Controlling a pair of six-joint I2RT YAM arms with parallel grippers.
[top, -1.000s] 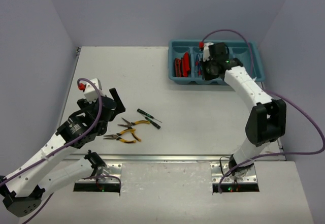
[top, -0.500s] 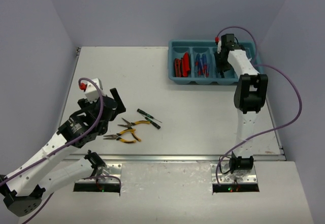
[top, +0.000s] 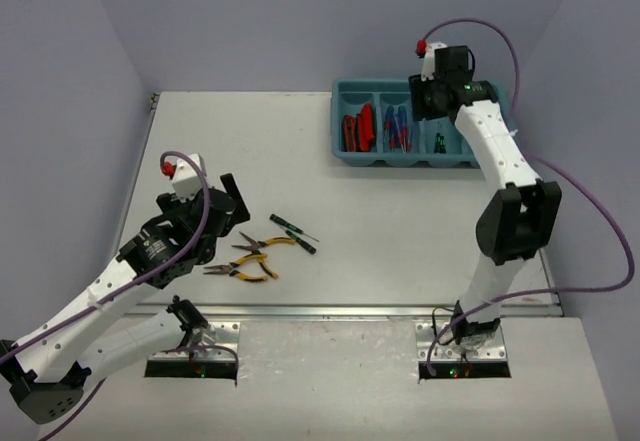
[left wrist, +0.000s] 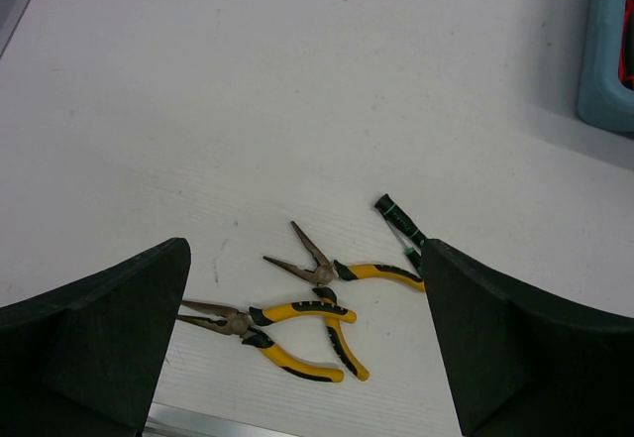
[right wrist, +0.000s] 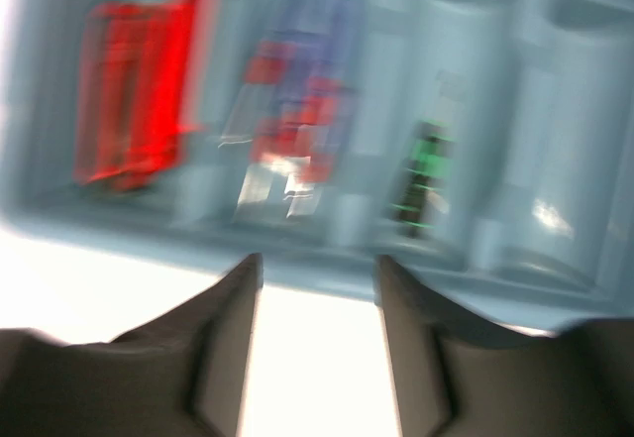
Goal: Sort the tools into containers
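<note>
The teal tray [top: 420,162] stands at the back right. Its leftmost container holds red-and-black utility knives [top: 357,129], the one beside it blue-handled screwdrivers [top: 397,129], and the third a black-and-green screwdriver [top: 440,142]. My right gripper [top: 432,96] hovers above the tray's far side, open and empty. The blurred right wrist view shows the tray [right wrist: 119,214], knives [right wrist: 134,110], blue screwdrivers [right wrist: 297,130] and the green one [right wrist: 424,174] beyond the right gripper [right wrist: 317,278]. Two yellow-handled pliers [left wrist: 371,272] [left wrist: 287,313] and slim black-and-green screwdrivers [top: 293,231] lie on the table under my open left gripper [left wrist: 305,259].
The tray's rightmost compartment [top: 478,131] shows nothing inside. A metal strip [top: 350,311] runs along the table's near edge, just in front of the pliers. Purple cables loop off both arms. Grey walls close in the table on three sides.
My right gripper swung rightward across the tray, then rose toward its far side. Its jaws opened, and a black-and-green screwdriver now lies in the third compartment. The left arm barely shifted.
</note>
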